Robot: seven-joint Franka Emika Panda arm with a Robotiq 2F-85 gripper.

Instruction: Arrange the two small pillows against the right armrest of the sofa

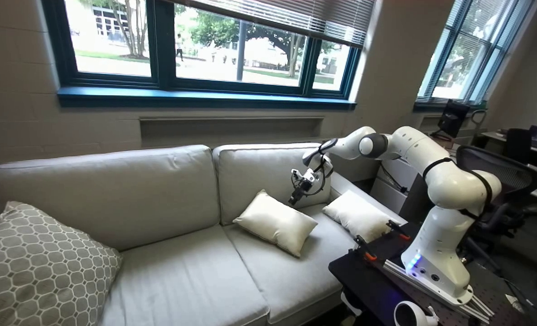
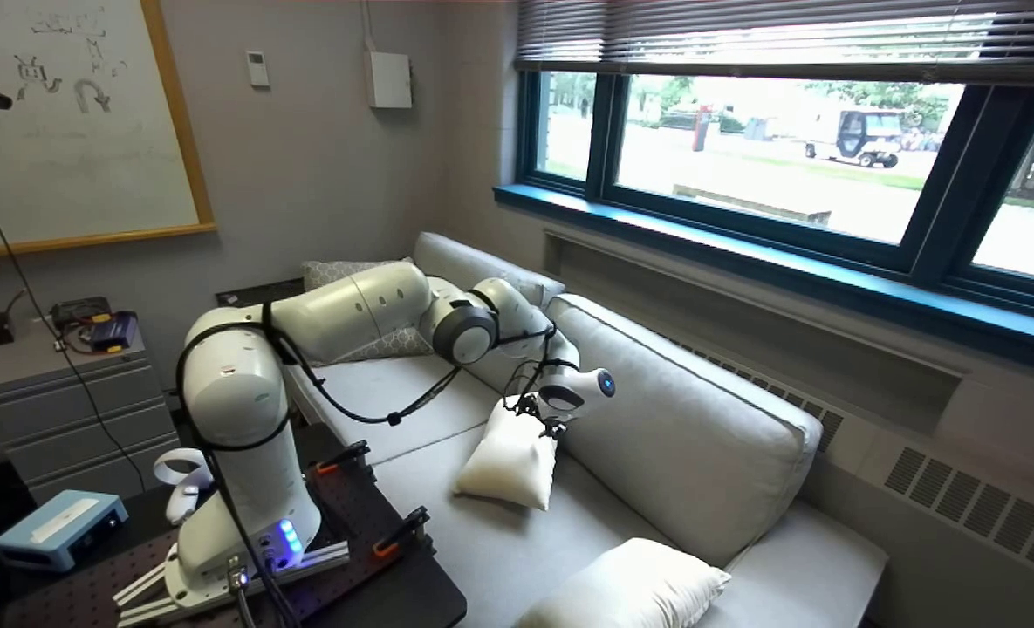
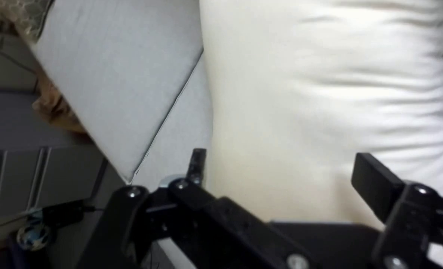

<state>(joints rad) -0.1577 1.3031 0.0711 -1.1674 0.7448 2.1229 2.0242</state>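
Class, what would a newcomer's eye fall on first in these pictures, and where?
Probably the jointed white robot arm, reaching from a black table over the pale grey fabric sofa. Its open black gripper hangs close to a cream rectangular pillow there. A large grey cushion with white lattice sits at the end farthest from the arm.

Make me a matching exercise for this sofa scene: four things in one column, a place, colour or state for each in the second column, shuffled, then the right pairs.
Column one
1. hand
2. small pillow farther from the hand
3. patterned cushion
4. windowsill

Column two
A. blue
B. at the end of the sofa farthest from the hand
C. open, jaws apart
D. beside the armrest

Pairs: 1-C; 2-D; 3-B; 4-A
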